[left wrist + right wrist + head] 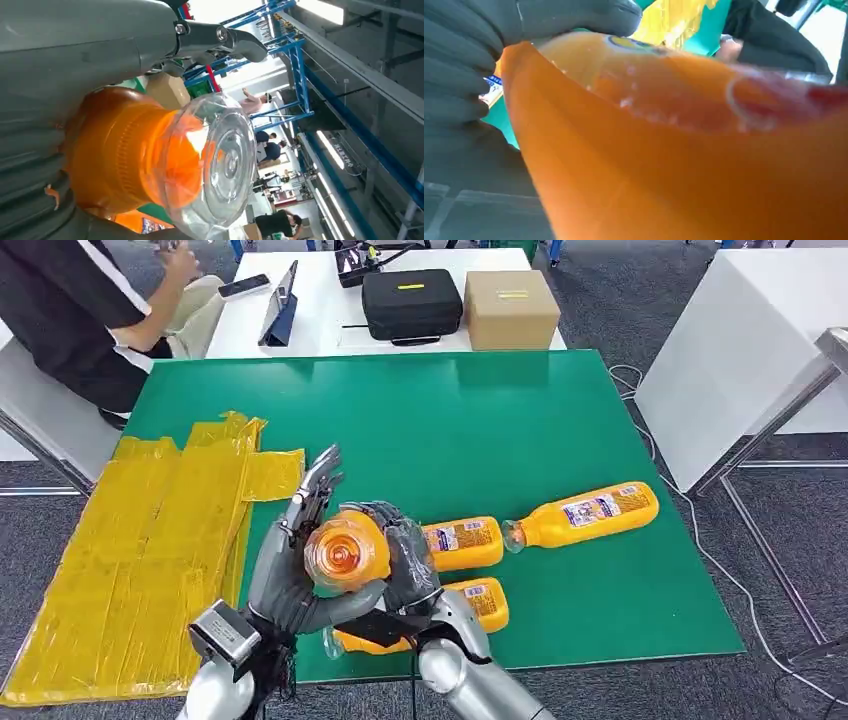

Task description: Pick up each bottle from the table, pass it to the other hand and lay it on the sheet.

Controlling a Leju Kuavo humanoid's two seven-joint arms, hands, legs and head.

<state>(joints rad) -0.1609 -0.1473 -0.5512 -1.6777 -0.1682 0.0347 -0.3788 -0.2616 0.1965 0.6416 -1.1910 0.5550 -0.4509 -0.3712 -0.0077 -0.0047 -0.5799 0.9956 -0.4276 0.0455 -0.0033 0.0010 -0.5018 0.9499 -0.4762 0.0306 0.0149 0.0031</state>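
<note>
The green bench (560,430) lies under my hands, with the yellow sheet (130,540) to the left of them. Three bottles (590,512) lie on their sides just right of my hands. My left hand (290,575) is open against one orange bottle (345,552) and my right hand wraps around it; its clear bottom points up at me.

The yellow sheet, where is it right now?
In the head view, the yellow sheet lies on the left part of the green table, just left of the hands holding a bottle.
</note>
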